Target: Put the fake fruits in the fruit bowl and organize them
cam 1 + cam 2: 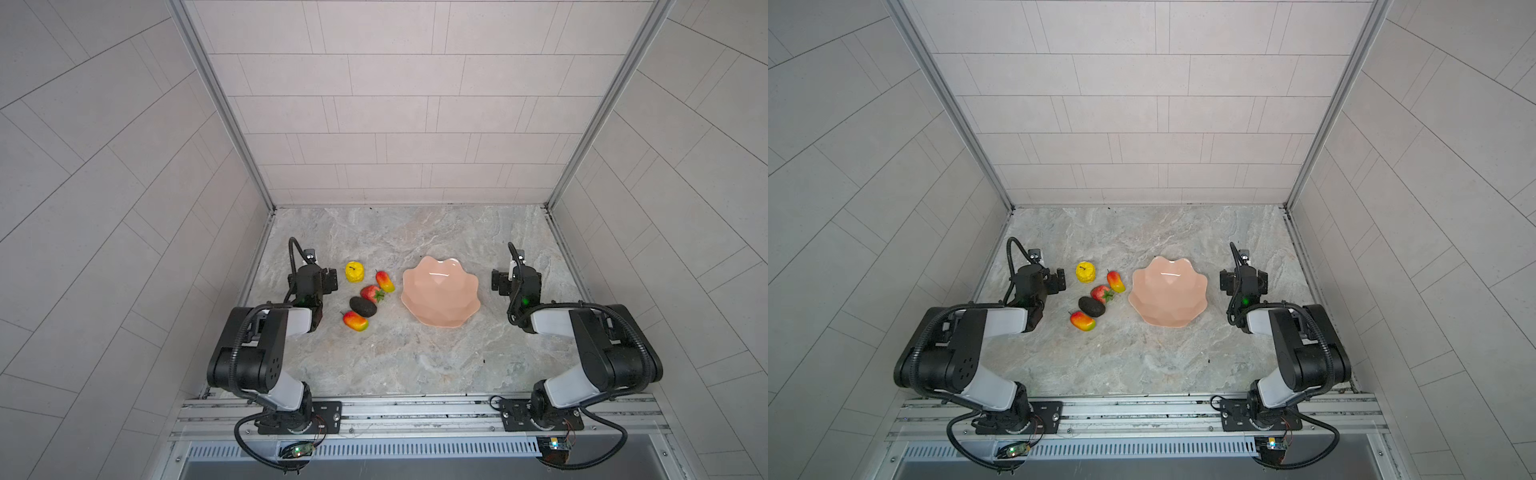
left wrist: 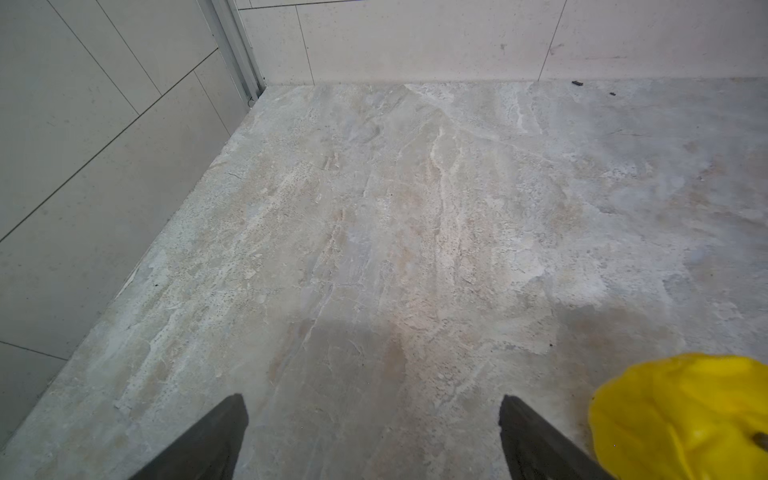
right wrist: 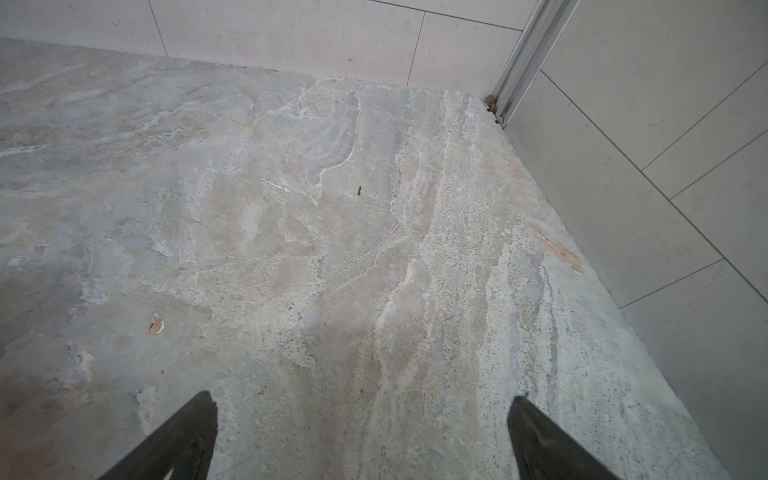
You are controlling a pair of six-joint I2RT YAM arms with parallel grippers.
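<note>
Five fake fruits lie on the marble table, left of the fruit bowl (image 1: 441, 296) (image 1: 1168, 296), which is peach-pink, scalloped and holds nothing. They are a yellow apple-like fruit (image 1: 354, 272) (image 2: 681, 419), a mango (image 1: 385, 281), a strawberry (image 1: 371, 293), a dark avocado (image 1: 363, 306) and a second mango (image 1: 355, 321). My left gripper (image 2: 374, 405) (image 1: 312, 272) is open just left of the yellow fruit, with bare table between its fingers. My right gripper (image 3: 361, 401) (image 1: 519, 272) is open right of the bowl, over bare table.
Tiled walls close in the table on the left, back and right, with metal corner posts (image 1: 224, 108) (image 1: 611, 104). Both arm bases sit on the rail (image 1: 415, 409) at the front edge. Bare marble lies behind and in front of the fruits and bowl.
</note>
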